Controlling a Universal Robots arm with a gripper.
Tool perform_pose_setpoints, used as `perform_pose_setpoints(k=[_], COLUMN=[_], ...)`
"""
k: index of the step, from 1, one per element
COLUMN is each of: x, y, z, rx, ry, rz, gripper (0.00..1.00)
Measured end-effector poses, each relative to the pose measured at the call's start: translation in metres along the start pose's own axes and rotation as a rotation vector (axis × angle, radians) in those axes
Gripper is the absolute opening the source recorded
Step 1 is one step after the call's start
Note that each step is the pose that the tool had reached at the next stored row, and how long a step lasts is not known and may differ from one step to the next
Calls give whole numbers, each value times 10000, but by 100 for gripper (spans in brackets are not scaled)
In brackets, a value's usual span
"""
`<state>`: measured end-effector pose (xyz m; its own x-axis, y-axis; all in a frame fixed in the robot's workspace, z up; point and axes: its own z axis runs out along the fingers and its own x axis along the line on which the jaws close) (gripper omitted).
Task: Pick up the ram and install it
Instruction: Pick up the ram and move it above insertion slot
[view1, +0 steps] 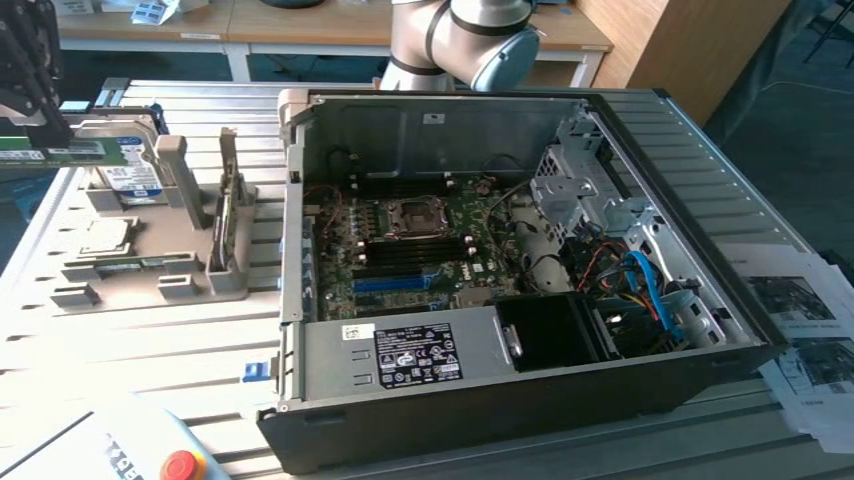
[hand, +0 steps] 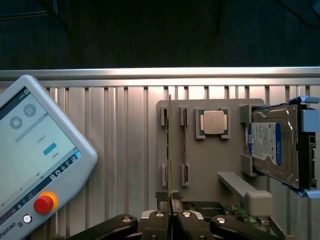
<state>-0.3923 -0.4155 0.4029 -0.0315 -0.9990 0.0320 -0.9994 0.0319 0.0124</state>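
Fingers (hand: 161, 223) clamped on the ram (view1: 54, 152), upper left of the exterior view, above the grey holder (view1: 134, 275) (stick edge-on to the wrist). Judgement: carry level, no twist, steady grip.

Hard daylight glares off the slatted table (view1: 147, 345), background dim

My arm (view1: 470, 38) is bent up high. My claw (hand: 170, 201) points down. It is pinched tight on the ram (view1: 60, 152).
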Motion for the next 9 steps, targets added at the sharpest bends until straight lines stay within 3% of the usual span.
perform_pose_setpoints(k=[9], x=[8], y=[-83], z=[0], rx=[-46], ry=[1], rz=[-1], gripper=[12])
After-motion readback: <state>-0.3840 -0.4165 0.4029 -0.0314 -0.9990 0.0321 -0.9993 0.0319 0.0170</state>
